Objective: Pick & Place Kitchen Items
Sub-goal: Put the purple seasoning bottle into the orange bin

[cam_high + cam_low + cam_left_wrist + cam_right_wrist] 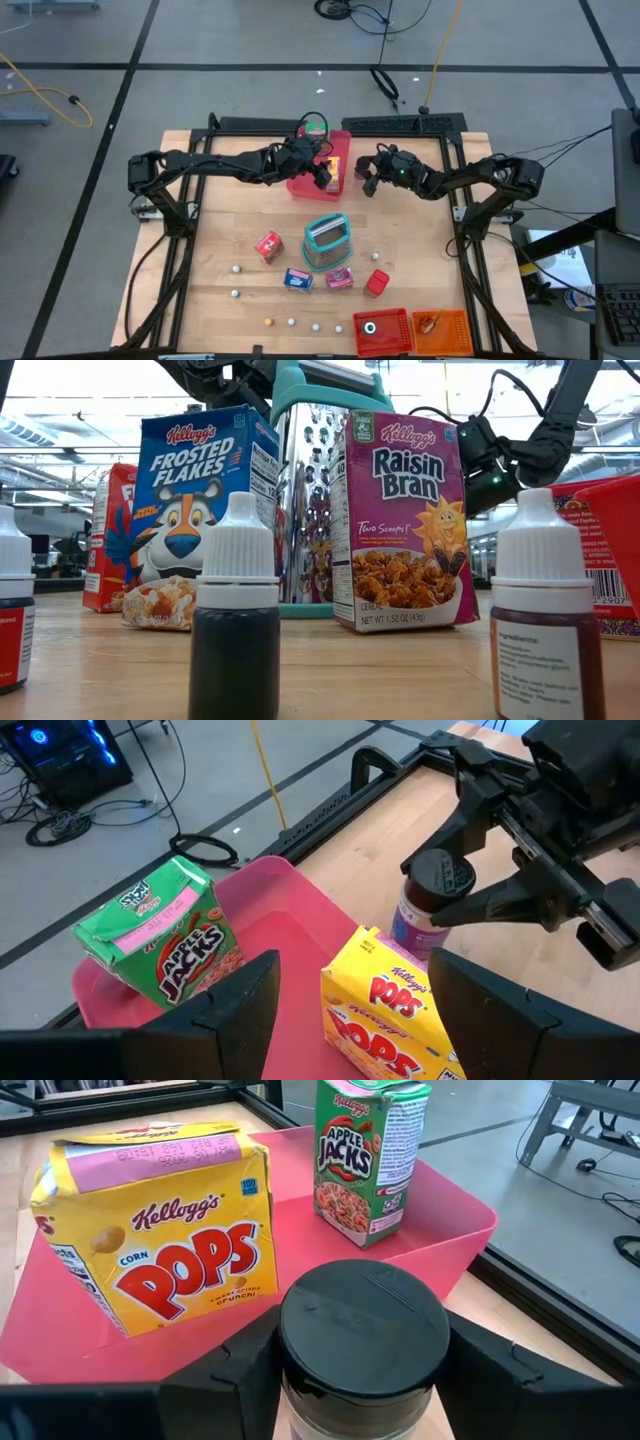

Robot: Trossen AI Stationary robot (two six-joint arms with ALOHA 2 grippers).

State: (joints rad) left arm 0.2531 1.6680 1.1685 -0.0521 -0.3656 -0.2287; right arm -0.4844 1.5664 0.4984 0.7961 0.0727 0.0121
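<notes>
Left claw (326,176) spread; right claw (366,177) clamped, arms extended inward.

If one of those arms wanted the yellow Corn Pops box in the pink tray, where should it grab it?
Probably from above, pinching the two broad printed faces near the top. The Corn Pops box stands upright in the pink tray, so its top is exposed, and the left gripper already sits open beside it.

Dark-lidded jar (362,1342) upright; yellow Pops box (160,1240), green Apple Jacks box (365,1155) standing in tray.
</notes>
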